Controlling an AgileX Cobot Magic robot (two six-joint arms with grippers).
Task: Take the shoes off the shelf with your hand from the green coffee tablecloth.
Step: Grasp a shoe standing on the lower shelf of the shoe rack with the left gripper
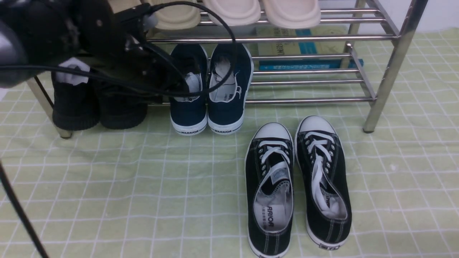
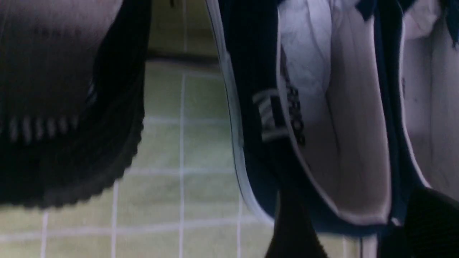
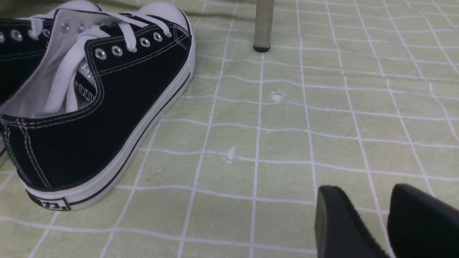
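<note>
The navy slip-on shoes (image 1: 209, 104) stand side by side on the lower tier of the chrome shelf (image 1: 308, 101), with their white "WARRIOR" heels over the green gridded tablecloth (image 1: 143, 186). My left gripper (image 1: 186, 85) reaches in from the upper left to the heel opening of the left navy shoe (image 2: 337, 143). In the left wrist view my gripper (image 2: 358, 222) is open, with one of its fingers (image 2: 294, 233) outside that shoe's wall and the other at the gap to the second navy shoe (image 2: 430, 89). My right gripper (image 3: 373, 200) hovers low over the cloth, jaws a little apart and empty.
Black lace-up sneakers (image 1: 297, 186) lie on the cloth in front of the shelf's right half and show in the right wrist view (image 3: 107, 100). Black knit shoes (image 1: 89, 107) sit left of the navy pair. Beige soles (image 1: 233, 10) rest on the upper tier. A shelf leg (image 3: 263, 25) stands ahead.
</note>
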